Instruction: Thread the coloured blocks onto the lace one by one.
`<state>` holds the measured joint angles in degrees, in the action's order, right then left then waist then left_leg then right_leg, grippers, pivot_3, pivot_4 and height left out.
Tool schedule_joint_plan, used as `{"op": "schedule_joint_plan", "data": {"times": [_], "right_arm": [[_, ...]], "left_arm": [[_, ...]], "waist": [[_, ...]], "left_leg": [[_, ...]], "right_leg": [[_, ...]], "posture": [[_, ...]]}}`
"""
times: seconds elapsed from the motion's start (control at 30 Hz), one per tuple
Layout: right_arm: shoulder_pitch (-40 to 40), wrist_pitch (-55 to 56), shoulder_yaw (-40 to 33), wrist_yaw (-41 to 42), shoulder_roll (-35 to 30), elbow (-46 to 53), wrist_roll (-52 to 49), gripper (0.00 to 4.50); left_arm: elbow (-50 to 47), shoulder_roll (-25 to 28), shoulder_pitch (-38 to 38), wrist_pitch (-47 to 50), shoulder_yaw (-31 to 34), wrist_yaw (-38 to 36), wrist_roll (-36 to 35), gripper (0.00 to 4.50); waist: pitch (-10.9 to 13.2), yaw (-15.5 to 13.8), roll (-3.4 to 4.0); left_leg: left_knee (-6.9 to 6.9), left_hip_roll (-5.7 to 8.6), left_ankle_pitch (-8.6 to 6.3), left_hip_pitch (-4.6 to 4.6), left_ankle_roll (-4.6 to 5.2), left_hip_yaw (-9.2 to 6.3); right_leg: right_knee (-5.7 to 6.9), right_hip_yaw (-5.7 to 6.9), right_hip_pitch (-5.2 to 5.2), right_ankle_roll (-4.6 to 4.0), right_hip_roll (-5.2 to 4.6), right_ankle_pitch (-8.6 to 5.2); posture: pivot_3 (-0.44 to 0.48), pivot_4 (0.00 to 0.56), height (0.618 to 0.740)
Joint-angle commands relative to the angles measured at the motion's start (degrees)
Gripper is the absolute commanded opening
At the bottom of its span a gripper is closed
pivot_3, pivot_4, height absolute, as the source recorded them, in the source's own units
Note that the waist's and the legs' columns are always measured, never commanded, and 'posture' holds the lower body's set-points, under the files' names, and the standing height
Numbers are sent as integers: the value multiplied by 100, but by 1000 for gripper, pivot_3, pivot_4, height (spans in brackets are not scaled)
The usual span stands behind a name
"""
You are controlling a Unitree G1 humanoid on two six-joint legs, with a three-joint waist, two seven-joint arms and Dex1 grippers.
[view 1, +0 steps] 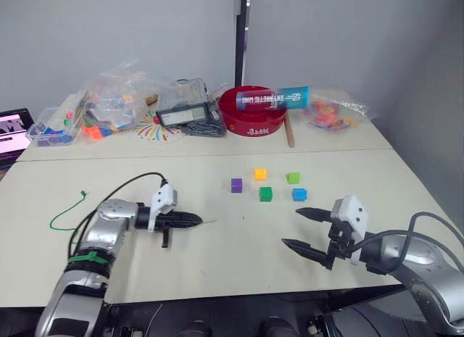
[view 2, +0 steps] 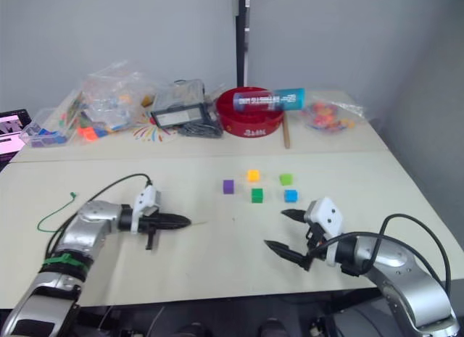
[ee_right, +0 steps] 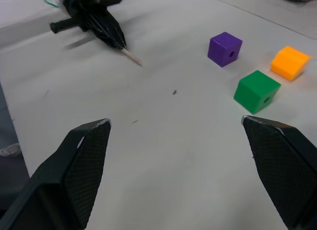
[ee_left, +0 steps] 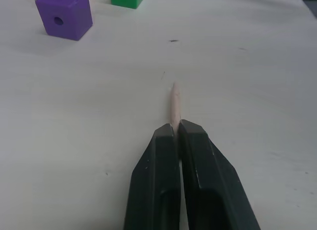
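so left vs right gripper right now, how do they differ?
The left gripper is shut on the lace, its pale tip poking out front; the right gripper is open and empty. The left points toward the purple block; the right sits nearer the blue block. Both hover low over the table, touching no block.

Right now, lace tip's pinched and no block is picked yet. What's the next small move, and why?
Probably bring the right gripper forward onto the dark green block, one of the nearest to its open fingers. None of the five blocks is threaded yet, all sit loose on the table. The left gripper is shut on the lace, its pale tip sticking out ready to receive a block.
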<state>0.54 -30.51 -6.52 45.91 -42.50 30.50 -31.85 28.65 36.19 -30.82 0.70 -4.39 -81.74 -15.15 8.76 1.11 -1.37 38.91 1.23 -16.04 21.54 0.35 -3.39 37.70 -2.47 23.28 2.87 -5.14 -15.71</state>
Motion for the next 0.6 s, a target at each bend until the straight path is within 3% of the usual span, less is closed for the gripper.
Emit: {"op": "schedule_joint_plan", "data": {"times": [0.03,0.37,0.6], "right_arm": [[74,6,-215,-368,132,261,67,4500],[160,-347,-195,-2370,1110,152,970,4500],[-391,-741,448,-3792,2130,-251,1916,4500]], "left_arm": [[-1006,344,244,542,323,21,-363,19],[-2106,615,1005,1204,658,415,-657,19],[-2352,641,1121,1336,672,517,-694,19]], "waist": [[0,-11,0],[0,-47,1],[0,-1,2]], "left_leg": [[0,-6,0,-2,0,-1],[1,-3,0,-3,0,-1],[-2,-4,0,-7,-1,3]], "right_leg": [[-2,0,0,0,-2,0],[-8,-2,-1,0,-10,0],[-6,-5,6,-1,-4,0]], "posture": [[0,150,740],[0,150,740],[0,150,740]]}}
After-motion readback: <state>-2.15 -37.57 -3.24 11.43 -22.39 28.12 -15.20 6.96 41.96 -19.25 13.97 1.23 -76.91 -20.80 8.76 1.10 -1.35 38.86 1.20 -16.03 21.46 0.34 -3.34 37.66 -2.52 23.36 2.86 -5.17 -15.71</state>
